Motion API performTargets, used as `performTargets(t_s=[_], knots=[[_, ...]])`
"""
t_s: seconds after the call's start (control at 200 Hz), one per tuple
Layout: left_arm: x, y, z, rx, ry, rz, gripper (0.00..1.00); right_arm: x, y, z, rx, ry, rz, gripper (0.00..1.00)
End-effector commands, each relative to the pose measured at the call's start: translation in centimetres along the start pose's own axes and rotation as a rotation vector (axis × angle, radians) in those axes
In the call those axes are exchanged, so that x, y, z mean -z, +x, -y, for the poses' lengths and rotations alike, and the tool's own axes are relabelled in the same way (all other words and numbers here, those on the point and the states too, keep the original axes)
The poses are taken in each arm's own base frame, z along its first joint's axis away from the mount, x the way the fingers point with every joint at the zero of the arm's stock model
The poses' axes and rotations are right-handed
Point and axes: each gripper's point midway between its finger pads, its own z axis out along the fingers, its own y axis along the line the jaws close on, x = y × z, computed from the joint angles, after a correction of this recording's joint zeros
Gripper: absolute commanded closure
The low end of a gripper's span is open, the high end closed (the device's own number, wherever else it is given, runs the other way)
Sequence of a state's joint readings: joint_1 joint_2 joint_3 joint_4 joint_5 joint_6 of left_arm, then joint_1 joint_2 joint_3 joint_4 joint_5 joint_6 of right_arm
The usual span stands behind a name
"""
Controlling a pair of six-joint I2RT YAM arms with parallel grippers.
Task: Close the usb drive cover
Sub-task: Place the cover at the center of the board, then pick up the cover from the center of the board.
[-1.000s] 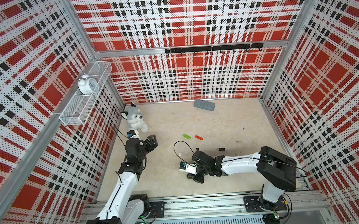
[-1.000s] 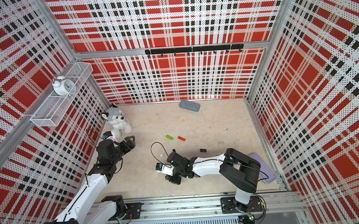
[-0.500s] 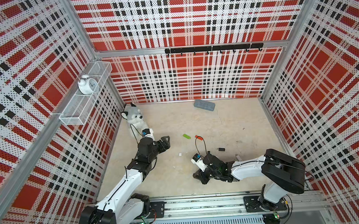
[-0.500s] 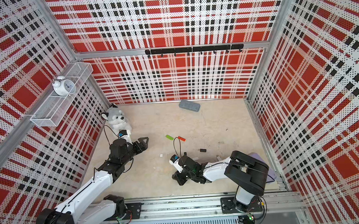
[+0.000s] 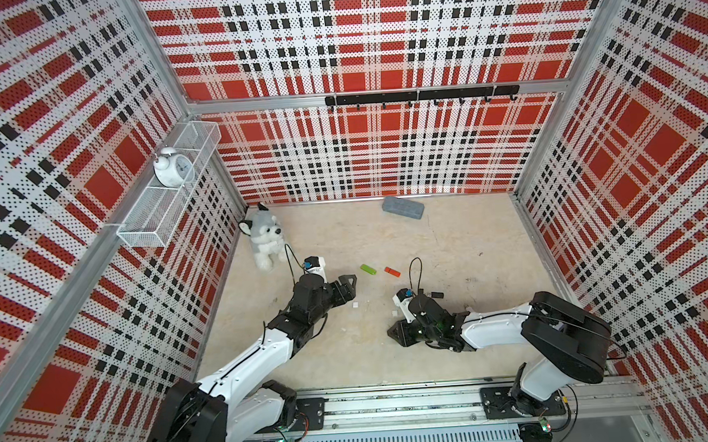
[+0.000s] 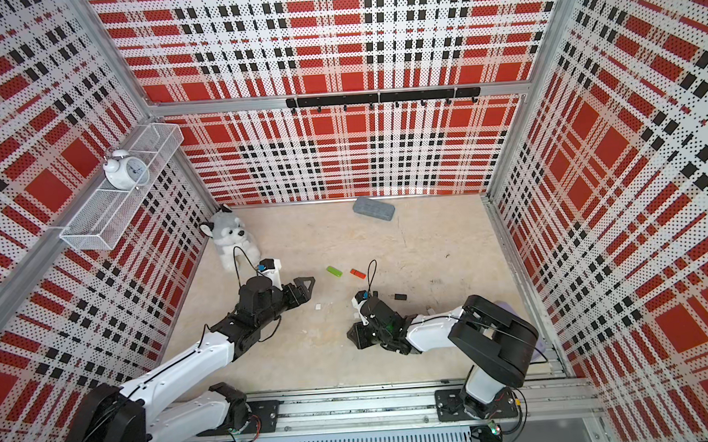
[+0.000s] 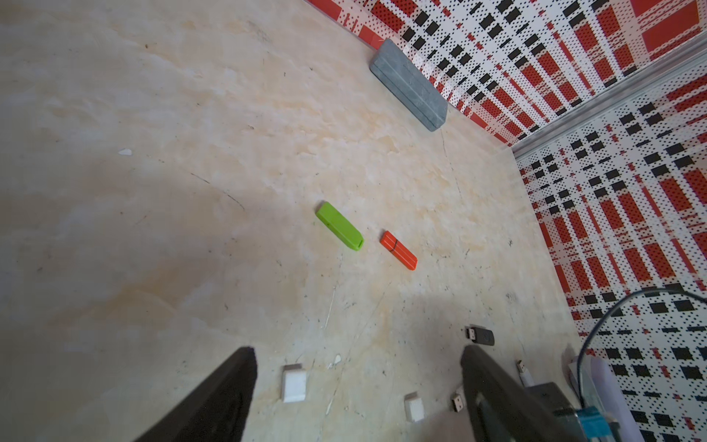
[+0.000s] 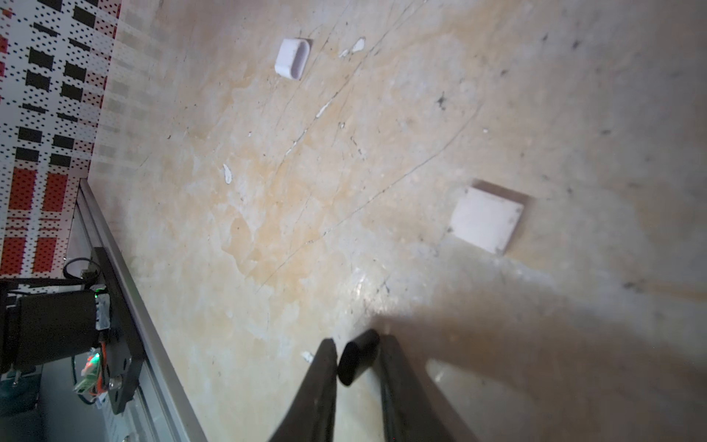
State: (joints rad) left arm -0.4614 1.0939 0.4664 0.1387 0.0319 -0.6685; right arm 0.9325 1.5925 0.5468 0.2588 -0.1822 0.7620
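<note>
A black usb cap sits askew between my right gripper's fingers and touches both. That gripper is low over the table's front middle. The uncapped black usb drive lies on the table behind the right wrist. My left gripper hangs wide open and empty above the table, left of centre. A white cap lies on the table under it.
A green drive and a red drive lie capped mid-table. A second white cap and two uncapped white drives lie near the right arm. A grey case and a plush husky are at the back.
My left arm has reached out from the left wall toward the table's middle. My right wrist has shifted a little to the right and turned.
</note>
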Motion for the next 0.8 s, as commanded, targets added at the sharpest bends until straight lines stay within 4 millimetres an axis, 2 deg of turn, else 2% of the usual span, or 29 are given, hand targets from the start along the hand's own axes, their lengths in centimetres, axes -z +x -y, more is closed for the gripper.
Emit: performTargets(t_s=[0.0,0.125,0.235,0.311,0.426,0.481,0.541,0.596,0.696,0.797], knots=[[0.1,-1.5,1.1,0.001,0.023,0.049,0.13,0.9,2.3,3.1,-0.055,0.134,-0.074,0.76],[0.0,-1.5,1.0,-0.004,0.018,0.049,0.13,2.1,1.5,3.2,-0.034,0.161,-0.039,0.75],[0.0,-1.4,1.0,-0.006,0.016,0.048,0.13,3.0,-0.1,1.5,0.072,0.113,-0.003,0.70],[-0.1,-1.4,1.0,-0.011,0.014,0.047,0.12,3.6,-1.0,0.0,0.183,0.073,0.000,0.69],[-0.1,-1.5,1.0,-0.028,0.014,0.052,0.12,4.6,-2.2,-0.4,0.380,0.118,-0.014,0.68],[0.0,-1.6,0.9,-0.041,0.009,0.058,0.12,5.2,-2.8,0.2,0.479,0.184,-0.023,0.68],[0.2,-1.5,0.7,-0.050,0.005,0.065,0.12,5.7,-2.8,0.2,0.658,0.197,-0.068,0.66],[0.4,-1.7,0.5,-0.055,-0.005,0.080,0.12,5.7,-3.6,0.5,0.702,0.213,-0.084,0.57],[1.0,-2.0,-0.6,-0.046,-0.038,0.121,0.12,4.5,-2.7,1.2,0.901,0.215,-0.229,0.57],[1.4,-2.5,-1.9,-0.014,-0.066,0.139,0.12,3.6,-3.2,1.3,1.002,0.240,-0.308,0.58]])
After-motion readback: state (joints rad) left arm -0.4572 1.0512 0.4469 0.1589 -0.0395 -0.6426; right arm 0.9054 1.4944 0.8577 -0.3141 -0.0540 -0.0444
